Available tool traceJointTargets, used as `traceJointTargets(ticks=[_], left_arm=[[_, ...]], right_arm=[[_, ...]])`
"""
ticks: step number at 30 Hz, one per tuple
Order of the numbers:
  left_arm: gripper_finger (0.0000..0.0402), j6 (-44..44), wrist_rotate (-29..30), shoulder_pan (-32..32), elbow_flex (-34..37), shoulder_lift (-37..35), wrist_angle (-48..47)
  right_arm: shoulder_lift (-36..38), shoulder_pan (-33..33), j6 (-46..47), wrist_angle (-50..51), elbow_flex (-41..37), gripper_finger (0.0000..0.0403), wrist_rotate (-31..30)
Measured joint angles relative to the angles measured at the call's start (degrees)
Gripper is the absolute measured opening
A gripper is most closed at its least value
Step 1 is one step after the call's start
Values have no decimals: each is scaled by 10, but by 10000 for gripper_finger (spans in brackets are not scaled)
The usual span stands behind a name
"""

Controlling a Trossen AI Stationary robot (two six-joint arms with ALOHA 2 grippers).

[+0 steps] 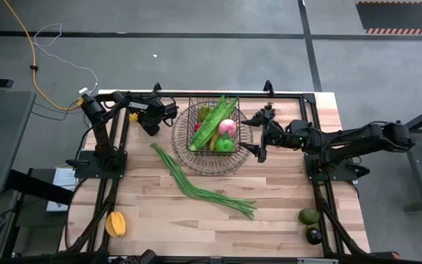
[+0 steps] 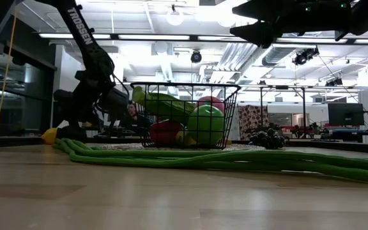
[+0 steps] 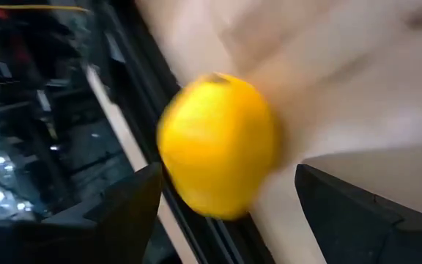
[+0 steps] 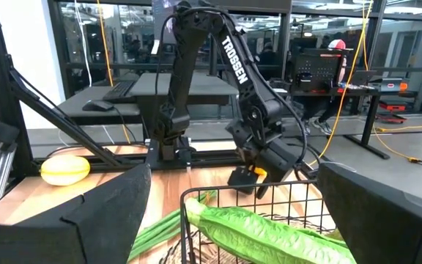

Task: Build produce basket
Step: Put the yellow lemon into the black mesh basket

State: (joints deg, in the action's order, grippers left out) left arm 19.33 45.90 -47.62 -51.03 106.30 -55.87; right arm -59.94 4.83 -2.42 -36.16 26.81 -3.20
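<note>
Lemon (image 3: 217,144) left of the basket (image 1: 212,137) sits before the left claw (image 3: 226,213), released; firm, round, slick, so pinch across its middle. Right claw (image 1: 258,150) released too.

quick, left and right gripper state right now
left gripper: open, holding nothing, with the lemon just ahead of it.
right gripper: open, empty, beside the basket.

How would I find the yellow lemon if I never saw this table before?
Start at the wire basket in the middle of the far side of the wooden table. Look to its left, where the left end effector, open, reaches down near the table's far edge. The lemon sits right by it, small, round and plain bright yellow, unlike the ridged orange-yellow fruit at the near left corner.
</note>
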Motion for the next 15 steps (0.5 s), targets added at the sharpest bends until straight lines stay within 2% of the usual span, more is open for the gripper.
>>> traceJointTargets(ticks=[2, 8, 15], left_arm=[[299, 0, 19, -1, 0, 4, 5], [281, -3, 25, -3, -5, 4, 8], [235, -22, 9, -3, -14, 4, 15]], right_arm=[[0, 0, 0, 0, 0, 381, 0], [0, 0, 0, 1, 0, 381, 0], [0, 0, 0, 4, 0, 381, 0]])
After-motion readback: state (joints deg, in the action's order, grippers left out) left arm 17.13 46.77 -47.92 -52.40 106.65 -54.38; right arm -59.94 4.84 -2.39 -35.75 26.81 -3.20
